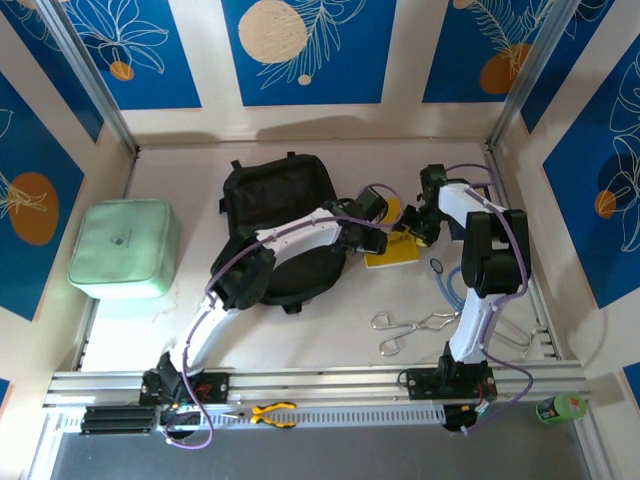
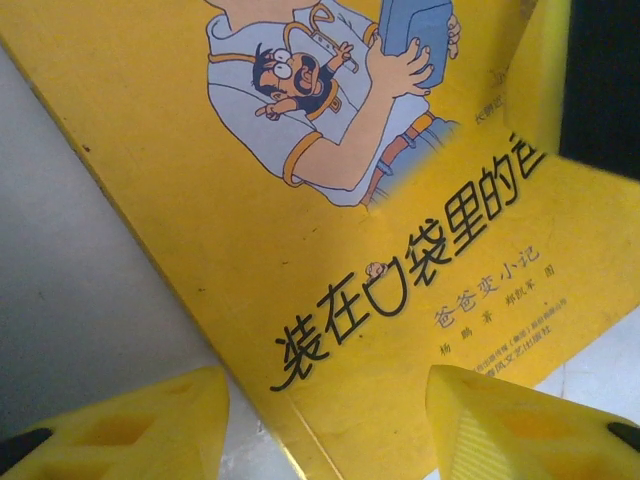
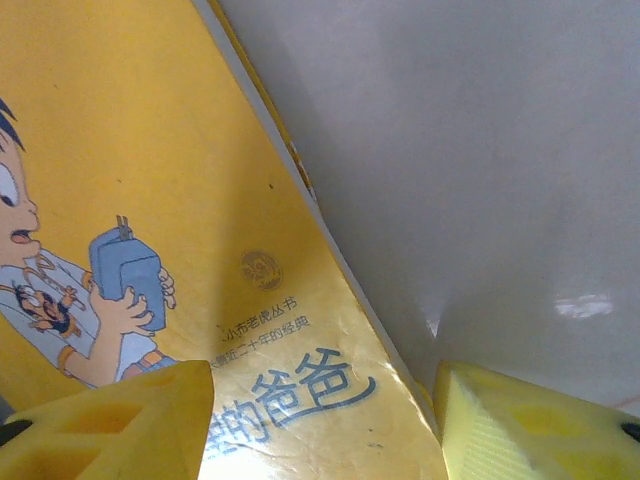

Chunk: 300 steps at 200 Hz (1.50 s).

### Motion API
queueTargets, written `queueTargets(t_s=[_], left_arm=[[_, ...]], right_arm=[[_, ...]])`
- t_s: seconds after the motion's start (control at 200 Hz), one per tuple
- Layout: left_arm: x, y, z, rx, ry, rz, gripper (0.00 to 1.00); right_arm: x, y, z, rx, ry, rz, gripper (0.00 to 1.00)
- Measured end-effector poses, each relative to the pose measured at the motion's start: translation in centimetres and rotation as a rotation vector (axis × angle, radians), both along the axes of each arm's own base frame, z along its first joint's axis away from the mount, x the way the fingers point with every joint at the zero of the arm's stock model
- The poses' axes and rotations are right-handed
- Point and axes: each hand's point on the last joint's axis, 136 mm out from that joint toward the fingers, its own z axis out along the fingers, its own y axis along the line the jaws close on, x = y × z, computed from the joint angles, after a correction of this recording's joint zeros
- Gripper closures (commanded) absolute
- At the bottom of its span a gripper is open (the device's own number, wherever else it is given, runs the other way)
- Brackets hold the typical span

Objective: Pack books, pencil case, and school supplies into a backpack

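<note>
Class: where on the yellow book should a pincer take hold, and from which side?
Take the yellow book by its long edge next to bare table, coming from the side away from the backpack. It is thin and seems to lie flat, so only an edge can be pinched, and that edge looks unobstructed.

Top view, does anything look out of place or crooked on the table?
The yellow book lies skewed beside the backpack, at an angle to the table edge. Yellow-handled pliers sit on the front rail, away from the other supplies.
</note>
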Motion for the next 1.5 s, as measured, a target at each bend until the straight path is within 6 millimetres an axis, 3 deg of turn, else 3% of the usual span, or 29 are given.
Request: queueTargets(t_s=[0.25, 0.455, 0.8, 1.005, 1.17, 1.375, 1.5], left_arm=[[-0.1, 0.5, -1.3, 0.035, 0.011, 0.003, 0.49], [-0.3, 0.8, -2.0, 0.062, 0.015, -0.016, 0.52], [-0.4, 0.8, -2.1, 0.068, 0.028, -0.019, 0.53], [-0.5, 0.7, -2.2, 0.065, 0.034, -0.031, 0.53], [-0.6, 0.8, -2.1, 0.065, 0.036, -0.042, 0.55], [-0.4, 1.1, -1.0, 0.046, 0.039, -0.088, 0.45], [-0.2, 1.0, 2.8, -0.027, 0.022, -0.115, 0.39]], right_arm=[[-0.9, 0.5, -0.6, 0.016, 0.018, 0.009, 0.40], [-1.6, 0.8, -0.1, 0.038, 0.017, 0.012, 0.47], [-2.1, 2.2, 4.5, 0.094, -0.083, 0.067, 0.53], [-2.3, 2.3, 4.7, 0.095, -0.083, 0.079, 0.64], [-2.5, 2.2, 4.6, 0.084, -0.079, 0.084, 0.89], [-3.0, 1.6, 5.5, 0.081, -0.108, 0.075, 0.99], [-2.9, 1.2, 7.5, 0.105, -0.189, 0.062, 1.00]])
